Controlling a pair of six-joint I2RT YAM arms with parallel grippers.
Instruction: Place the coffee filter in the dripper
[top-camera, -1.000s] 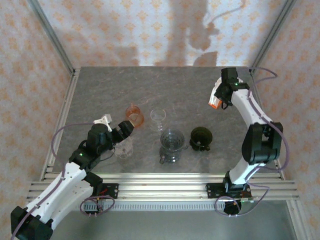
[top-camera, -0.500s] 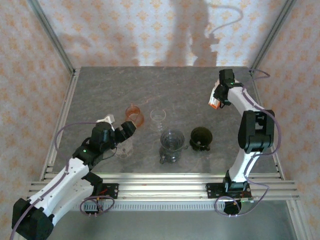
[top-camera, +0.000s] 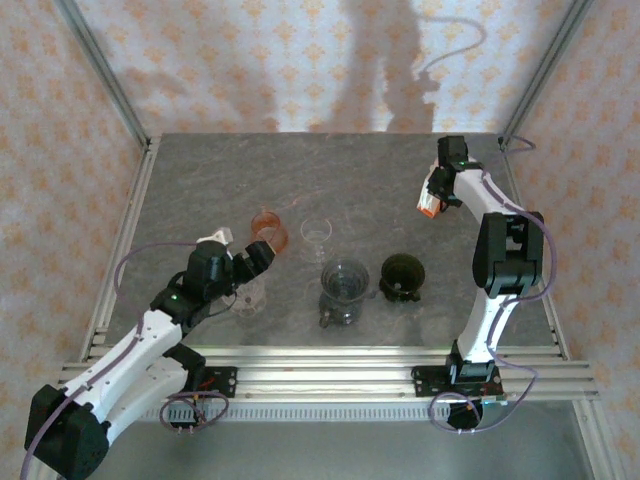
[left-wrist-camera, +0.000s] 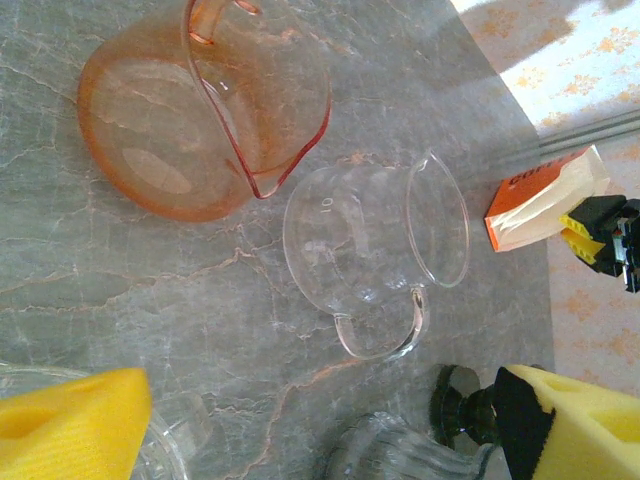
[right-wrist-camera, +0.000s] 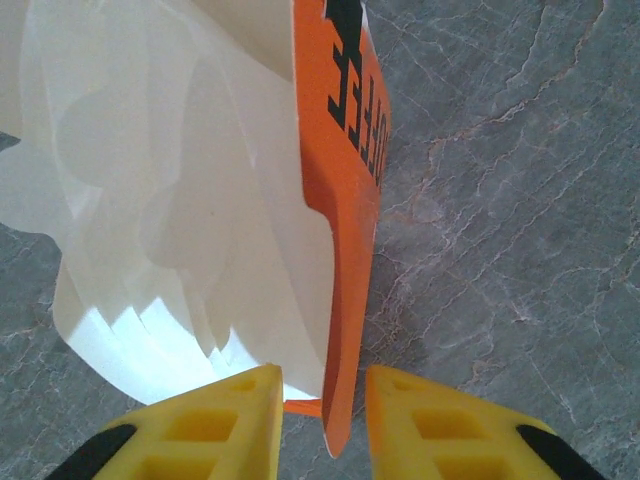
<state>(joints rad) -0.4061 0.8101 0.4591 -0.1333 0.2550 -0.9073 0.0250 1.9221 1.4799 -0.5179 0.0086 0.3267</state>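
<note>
The coffee filters (right-wrist-camera: 180, 200) are white papers fanned out of an orange pack (right-wrist-camera: 345, 200) at the table's far right (top-camera: 429, 203). My right gripper (right-wrist-camera: 323, 400) reaches down on the pack (top-camera: 437, 192), its yellow fingers narrowly apart around the pack's orange wall and the outermost filter's edge. Jugs and drippers stand mid-table: an orange glass jug (top-camera: 268, 228), a small clear jug (top-camera: 316, 232), a ribbed clear dripper (top-camera: 344, 285) and a black one (top-camera: 402, 275). My left gripper (top-camera: 262, 255) hovers open beside the orange jug (left-wrist-camera: 190, 120), above a clear vessel (top-camera: 247, 297).
The table is grey marble with metal frame posts at its far corners (top-camera: 140, 130). In the left wrist view the clear handled jug (left-wrist-camera: 370, 250) lies ahead, and the orange pack (left-wrist-camera: 545, 200) shows beyond it. Bare tabletop (top-camera: 200, 180) stretches across the far left.
My right gripper's fingers have drawn closer together around the pack's edge, and its arm has straightened slightly. The left gripper has edged a little forward and right.
</note>
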